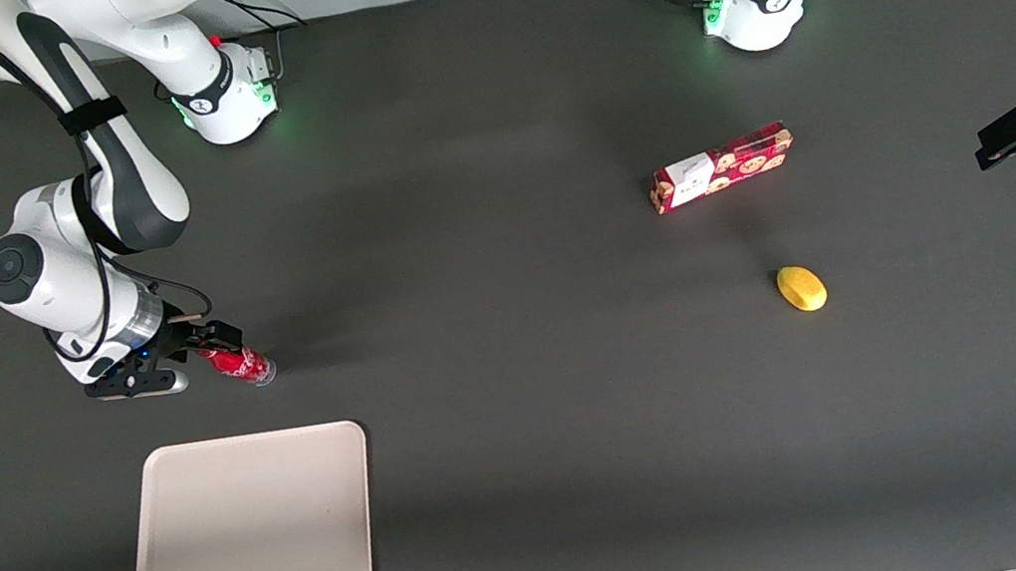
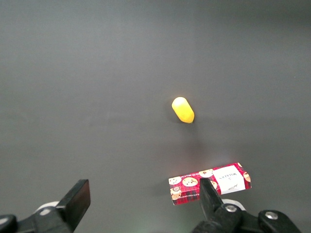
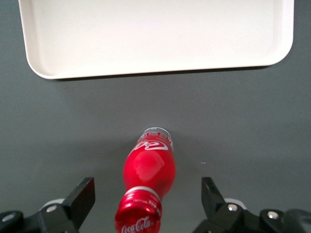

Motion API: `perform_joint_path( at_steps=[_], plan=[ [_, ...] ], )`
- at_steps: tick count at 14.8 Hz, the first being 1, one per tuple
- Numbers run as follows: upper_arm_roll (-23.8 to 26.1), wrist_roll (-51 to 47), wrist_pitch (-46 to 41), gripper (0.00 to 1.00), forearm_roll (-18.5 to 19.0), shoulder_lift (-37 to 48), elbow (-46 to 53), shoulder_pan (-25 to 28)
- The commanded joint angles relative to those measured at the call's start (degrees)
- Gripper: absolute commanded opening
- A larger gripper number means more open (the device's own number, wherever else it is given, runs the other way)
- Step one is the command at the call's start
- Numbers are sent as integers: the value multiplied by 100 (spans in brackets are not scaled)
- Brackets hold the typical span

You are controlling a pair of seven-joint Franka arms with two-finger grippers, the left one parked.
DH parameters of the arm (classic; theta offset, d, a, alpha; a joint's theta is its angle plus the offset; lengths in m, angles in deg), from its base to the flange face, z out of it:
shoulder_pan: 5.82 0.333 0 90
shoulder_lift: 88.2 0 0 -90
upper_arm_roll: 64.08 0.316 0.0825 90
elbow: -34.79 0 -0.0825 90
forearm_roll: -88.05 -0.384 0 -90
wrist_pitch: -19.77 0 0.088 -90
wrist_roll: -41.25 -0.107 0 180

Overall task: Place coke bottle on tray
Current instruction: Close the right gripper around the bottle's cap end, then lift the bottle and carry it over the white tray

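The coke bottle is a small red bottle with a red cap, white lettering and a clear base, and it looks upright on the dark table. In the right wrist view the coke bottle has its cap between my fingers. My right gripper is open, and in the wrist view the gripper has one finger on each side of the cap with a gap on both sides. The beige tray lies flat, nearer the front camera than the bottle, with nothing on it. Its rim shows in the wrist view.
A red cookie box and a yellow lemon-like object lie toward the parked arm's end of the table. Both also show in the left wrist view, the box and the yellow object.
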Motion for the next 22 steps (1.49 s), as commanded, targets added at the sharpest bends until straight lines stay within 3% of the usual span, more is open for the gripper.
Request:
perform_joint_path(
  at_steps=[1,3,5,10,15,22],
  plan=[
    [60,115,96,86,-157,21,-102,-23],
    [86,115,78,62,-157,47,-93,-23],
    [87,106,61,32,-157,74,-93,-23],
    [95,115,52,0,-157,100,-93,-23],
    [174,211,-622,0,-148,293,344,-23],
    [139,633,-4196,0,-69,627,2873,-23]
  ],
)
